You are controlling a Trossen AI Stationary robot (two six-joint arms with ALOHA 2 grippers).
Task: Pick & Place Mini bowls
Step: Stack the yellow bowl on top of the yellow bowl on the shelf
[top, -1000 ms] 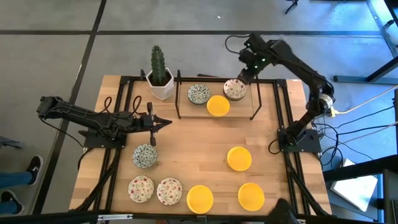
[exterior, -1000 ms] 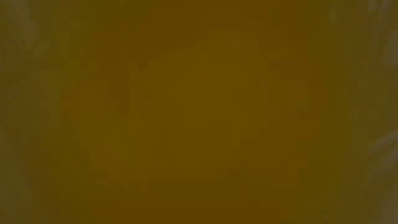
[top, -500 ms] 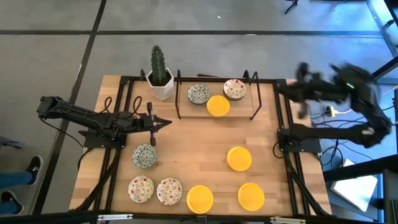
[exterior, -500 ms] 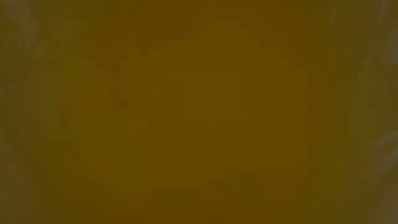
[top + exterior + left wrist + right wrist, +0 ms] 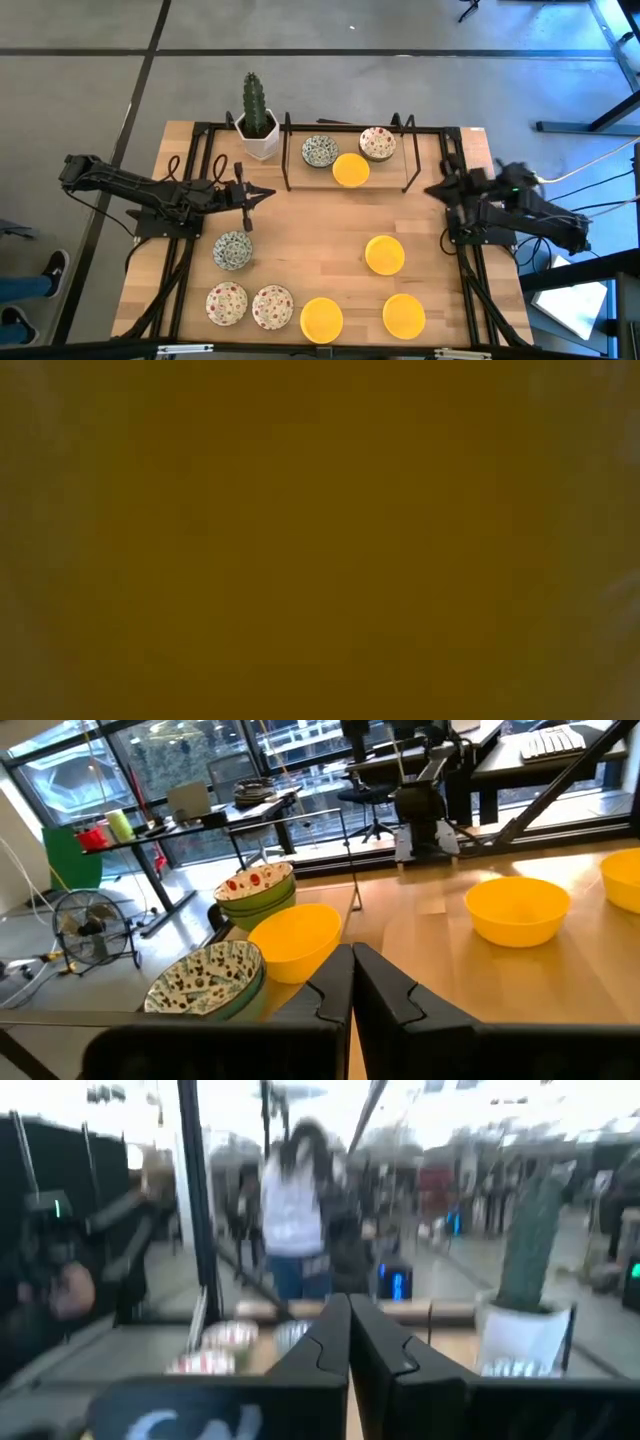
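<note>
More than three mini bowls (image 5: 350, 167) racked; six remain on the table (image 5: 300, 230). Your right gripper (image 5: 436, 190) and left gripper (image 5: 268, 195) sit closed, empty. Your next pick, likely the yellow bowl (image 5: 384, 254), needs opened fingers.

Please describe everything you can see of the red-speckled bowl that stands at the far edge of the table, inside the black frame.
The red-speckled bowl is small, round and shallow, white with red-pink speckles inside and a darker rim; it looks like ceramic or melamine. It sits upright on another bowl on the wooden rack, inside the black frame, near its right post. A yellow bowl lies close beside it, nearly touching, and a blue-green patterned bowl stands further left. Nothing is inside it, and no gripper is near.
</note>
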